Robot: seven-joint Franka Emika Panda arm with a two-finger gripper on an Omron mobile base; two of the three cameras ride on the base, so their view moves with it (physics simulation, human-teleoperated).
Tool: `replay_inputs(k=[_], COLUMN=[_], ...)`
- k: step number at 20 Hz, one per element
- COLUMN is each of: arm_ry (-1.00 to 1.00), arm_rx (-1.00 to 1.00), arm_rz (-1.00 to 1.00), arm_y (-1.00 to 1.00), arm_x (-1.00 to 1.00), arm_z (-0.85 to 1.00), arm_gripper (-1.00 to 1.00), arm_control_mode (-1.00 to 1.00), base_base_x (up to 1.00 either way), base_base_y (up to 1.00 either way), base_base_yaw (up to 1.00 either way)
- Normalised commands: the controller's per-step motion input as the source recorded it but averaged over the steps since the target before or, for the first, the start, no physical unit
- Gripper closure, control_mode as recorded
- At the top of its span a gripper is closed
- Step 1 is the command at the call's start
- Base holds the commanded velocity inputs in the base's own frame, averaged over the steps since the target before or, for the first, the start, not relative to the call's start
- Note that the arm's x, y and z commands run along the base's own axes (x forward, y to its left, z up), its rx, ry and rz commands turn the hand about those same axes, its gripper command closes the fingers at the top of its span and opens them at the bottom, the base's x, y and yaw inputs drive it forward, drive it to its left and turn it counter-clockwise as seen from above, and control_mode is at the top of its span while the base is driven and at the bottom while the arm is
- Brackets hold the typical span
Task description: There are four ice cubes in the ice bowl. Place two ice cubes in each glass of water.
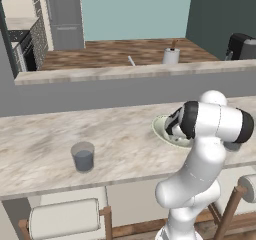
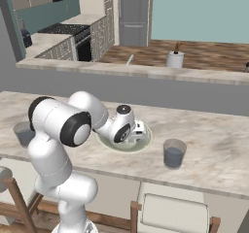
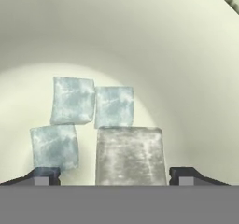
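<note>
A: Glass of water point(image 1: 83, 156) stood far left on the marble counter point(image 1: 40, 139), the ice bowl point(image 2: 142, 142) mid-counter, a second glass point(image 2: 173, 153) to its right.

B: And the gripper point(image 3: 114, 175)?

A: Down inside the bowl, jaws wide, straddling the nearest of the four ice cubes point(image 3: 130, 154), likely lining up a pinch. Nothing was held.

B: The room?

A: Raised ledge behind, a white canister beyond it, wood floor, a fridge point(image 1: 63, 15).

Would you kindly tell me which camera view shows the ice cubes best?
The hand view: all four ice cubes sit close-up inside the ice bowl. In both base views the arm covers most of the bowl, and no cubes can be made out.
</note>
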Motion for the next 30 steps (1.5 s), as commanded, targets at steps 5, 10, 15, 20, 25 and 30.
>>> replay_inputs(k=[5, 10, 15, 20, 25, 30], arm_ry=[-0.09, -0.04, 0.00, 0.00, 0.01, 0.00], arm_rx=[0.00, 0.01, 0.04, 0.02, 0.02, 0.00], arm_rz=[0.00, 0.00, 0.00, 0.00, 0.03, 0.11], arm_y=[0.00, -0.03, -0.09, -0.07, -0.02, 0.05], arm_x=[0.18, 0.24, 0.19, 0.05, -0.11, -0.26], arm_z=[-0.17, -0.15, -0.13, -0.12, 0.07, 0.52], arm_gripper=[1.00, 1.00, 1.00, 1.00, 1.00, 1.00], arm_control_mode=[-1.00, -1.00, -1.00, -1.00, -1.00, -1.00], base_base_x=[0.00, 0.00, 0.00, 0.00, 0.00, 0.00], base_base_y=[0.00, 0.00, 0.00, 0.00, 0.00, 0.00], base_base_yaw=[0.00, 0.00, 0.00, 0.00, 0.00, 0.00])
